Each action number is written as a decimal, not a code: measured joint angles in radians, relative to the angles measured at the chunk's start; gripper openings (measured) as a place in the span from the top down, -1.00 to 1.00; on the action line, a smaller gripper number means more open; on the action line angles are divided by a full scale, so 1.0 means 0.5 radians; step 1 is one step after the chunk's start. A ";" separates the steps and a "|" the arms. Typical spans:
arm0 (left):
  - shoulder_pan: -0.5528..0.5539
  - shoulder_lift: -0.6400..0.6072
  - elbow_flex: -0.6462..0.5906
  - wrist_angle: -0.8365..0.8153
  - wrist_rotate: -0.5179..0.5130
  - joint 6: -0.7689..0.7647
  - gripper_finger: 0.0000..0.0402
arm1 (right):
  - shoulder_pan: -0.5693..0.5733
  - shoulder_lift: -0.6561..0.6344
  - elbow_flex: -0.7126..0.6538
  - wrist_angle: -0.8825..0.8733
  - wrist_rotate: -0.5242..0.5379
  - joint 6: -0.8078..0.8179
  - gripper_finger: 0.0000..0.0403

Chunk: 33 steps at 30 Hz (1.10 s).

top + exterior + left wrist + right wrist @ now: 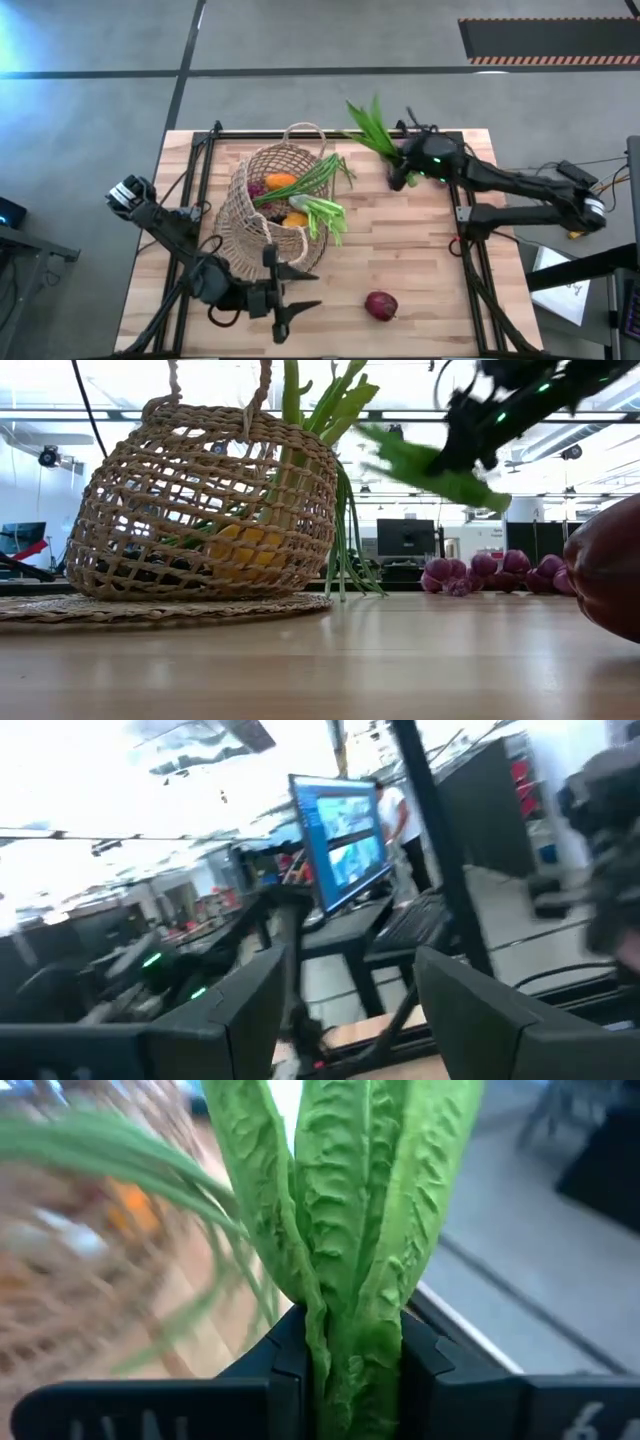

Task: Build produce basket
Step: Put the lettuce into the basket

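Right pincer (345, 1370) clamped on leafy green stalk (350, 1210), held in air over far tabletop edge; basket (268, 205) well off to its side, leek (310, 185) and orange peppers (283, 182) inside; red onion (381, 305) on wooden tabletop (420, 250), nearer left pincer (292, 290), fingers spread, empty; monitor (338, 825) in room behind

Two dark jointed arms (520, 185), black cabling, green indicator lights, silver wrist collars
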State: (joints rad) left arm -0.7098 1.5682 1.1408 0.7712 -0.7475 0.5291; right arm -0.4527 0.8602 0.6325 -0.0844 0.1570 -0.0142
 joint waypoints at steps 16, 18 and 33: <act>0.414 0.000 -0.073 -0.160 0.409 -0.086 -0.02 | 0.514 -0.478 -0.366 1.100 -1.368 -0.056 0.66; 0.481 0.000 -0.078 -0.161 0.524 -0.048 -0.02 | 0.597 -0.433 -0.372 1.155 -1.430 -0.096 0.66; 0.992 0.046 -0.070 -0.145 1.189 -0.395 -0.73 | 0.880 -0.142 -0.354 1.372 -1.425 -0.328 0.65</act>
State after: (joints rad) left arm -0.2136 1.5913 1.1056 0.6985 -0.1531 0.3317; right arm -0.0128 0.7890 0.4553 0.6014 -0.5558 -0.1784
